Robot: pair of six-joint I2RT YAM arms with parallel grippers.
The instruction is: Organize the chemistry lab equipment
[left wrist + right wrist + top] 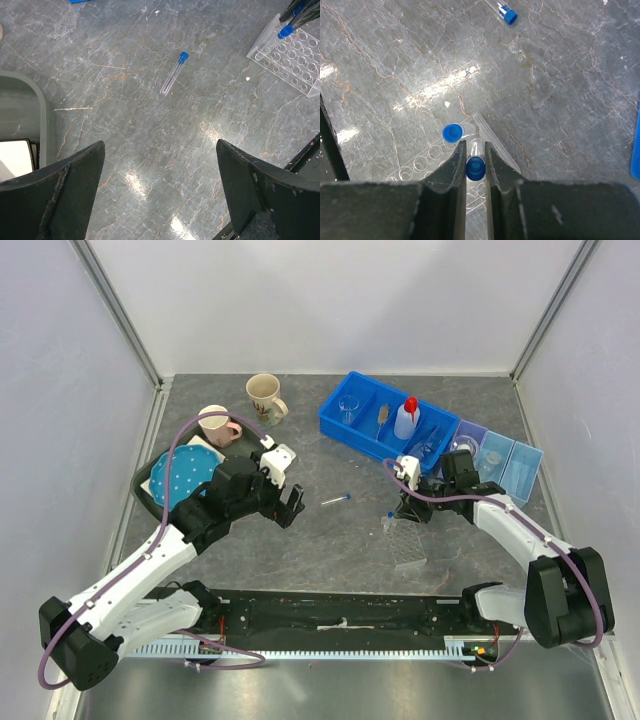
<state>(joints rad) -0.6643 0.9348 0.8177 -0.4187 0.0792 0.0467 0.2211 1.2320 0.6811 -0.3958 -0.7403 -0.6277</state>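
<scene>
A blue-capped tube [475,167] stands upright in the right hand [475,150]. The hand's two fingers are close together and pinch the tube just under its cap. The tube is over the far end of the clear tube rack [408,542]. I cannot tell if its bottom is in a hole. A second capped tube [452,133] sits in the rack just beside it. The rack lies on the gray surface [330,550], right of the middle and closer to the near edge than to the far edge.

A third tube [173,74] lies flat near the middle of the surface, well apart from the rack. Its cap points to the right side.

The left hand [160,147] hangs over the surface, left of the lying tube. Its fingers are wide apart and hold nothing.

A blue bin [372,436] sits toward the far right corner. In it are a white squeeze bottle [405,418] with a red nozzle and a small clear beaker [348,408]. Two mugs [265,398] and a blue dotted plate [188,478] are toward the far left corner.
</scene>
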